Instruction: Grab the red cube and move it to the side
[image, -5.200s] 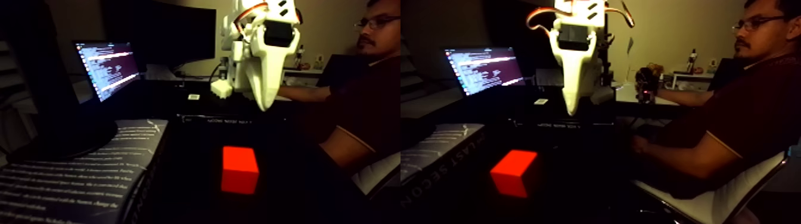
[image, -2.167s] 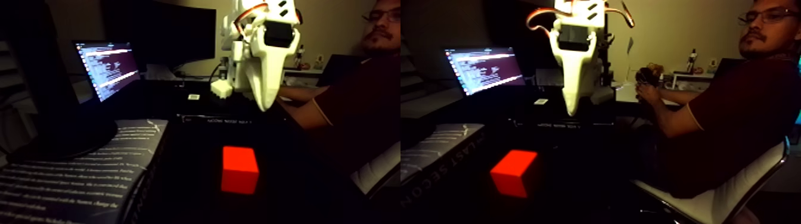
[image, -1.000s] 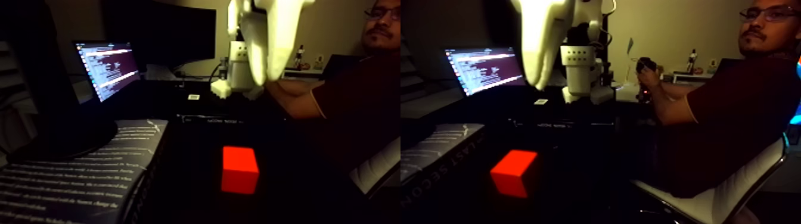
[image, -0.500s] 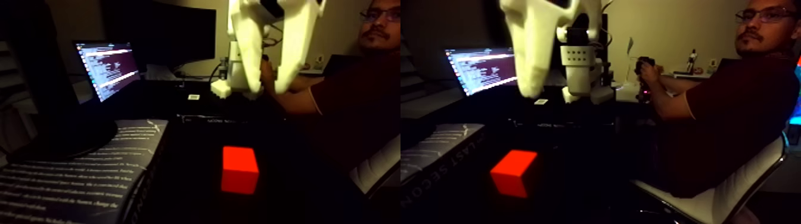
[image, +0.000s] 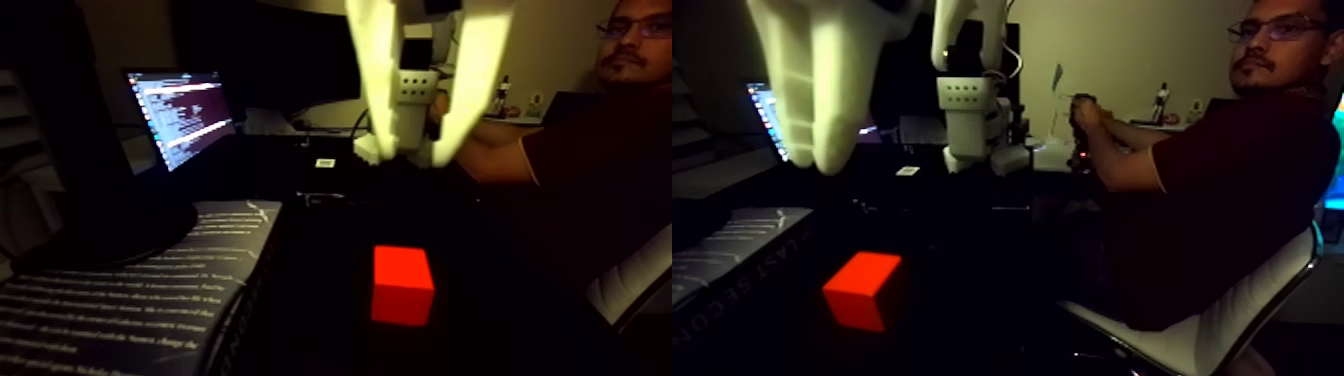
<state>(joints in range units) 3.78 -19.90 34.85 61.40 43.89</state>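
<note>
One smooth matte red cube (image: 402, 285) sits on the dark table, apparently below the white plastic gripper (image: 412, 160), its two tapered fingers spread wide and empty

My table lies in near darkness, its surface black. My pale gripper (image: 412, 160) looms blurred and overexposed. The laptop screen (image: 180, 112) glows.
</note>
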